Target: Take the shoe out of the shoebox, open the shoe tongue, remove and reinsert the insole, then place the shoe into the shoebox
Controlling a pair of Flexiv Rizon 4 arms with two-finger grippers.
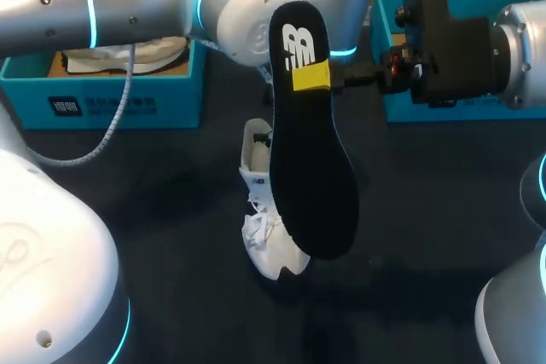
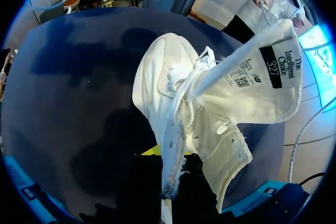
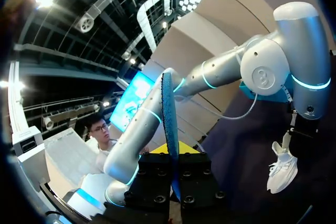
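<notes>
- Two teal shoeboxes sit at the far side of the tabletop (image 1: pixel 171 210): the left shoebox (image 1: pixel 102 104) and the right shoebox (image 1: pixel 394 14).
- One white shoe (image 1: pixel 260 210) is at the middle. The left hand (image 2: pixel 169 162) is closed on its heel collar. The toe points to the near side and the long axis is near level.
- One black insole (image 1: pixel 314 159) is held above the shoe, clamped in the right hand (image 1: pixel 312 76). Its long axis is near upright, with the heel end at the top.

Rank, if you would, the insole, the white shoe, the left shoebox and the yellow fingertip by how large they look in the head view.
1. left shoebox and insole: about alike; the insole is held nearer the camera, so I leave them tied.
2. white shoe, partly hidden behind the insole.
3. yellow fingertip.
</notes>
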